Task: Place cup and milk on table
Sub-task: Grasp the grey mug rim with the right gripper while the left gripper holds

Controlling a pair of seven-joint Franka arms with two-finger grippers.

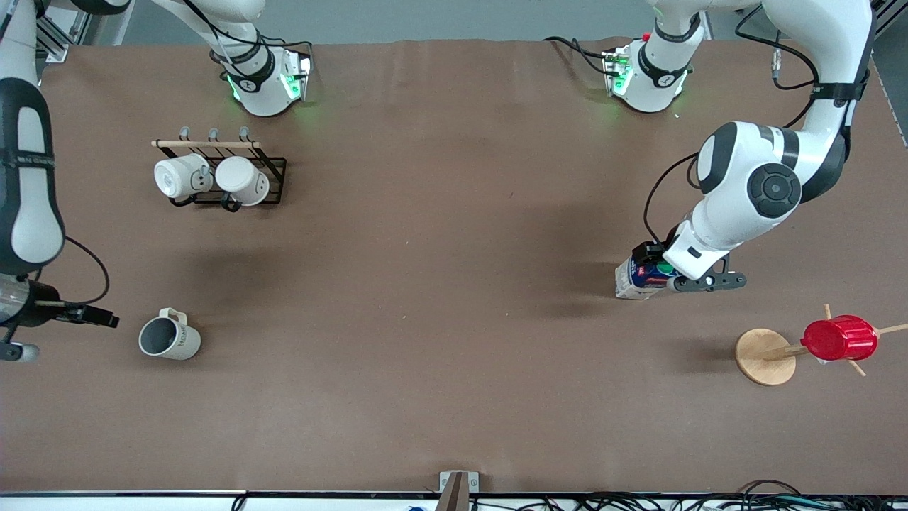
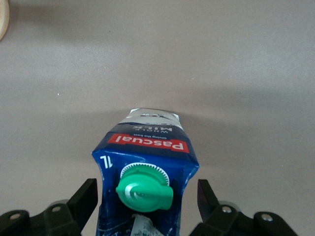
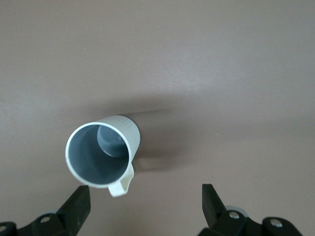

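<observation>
Nearest the front edge of the table (image 1: 440, 397) stands the wooden peg stand (image 1: 765, 356) with the red ribbed cup (image 1: 839, 338) on one peg, close to the corner at my left arm's end. Slightly farther from the camera is the milk (image 1: 642, 278), resting on the brown sheet, with my left gripper (image 1: 699, 282) around its upper part. In the left wrist view the carton (image 2: 146, 162) sits between my fingers (image 2: 84, 199), which stand apart with a gap on each side, touching nothing.

The cup (image 1: 169, 337) stands on the sheet near the edge at my right arm's end. My right gripper (image 1: 21, 333) hangs just beside it, toward that edge. The right wrist view shows the mug (image 3: 102, 152) upright and free, my fingers (image 3: 78, 204) spread and clear of it.

I judge both things still to be grasped, so the grasp is the step in hand. Next I should close my left gripper on the carton and bring my right one to the mug.

The black rack (image 1: 230, 174) with two whiter mugs (image 1: 209, 179) sits toward the far corner, well apart. Only the peg stand is near my left arm.
</observation>
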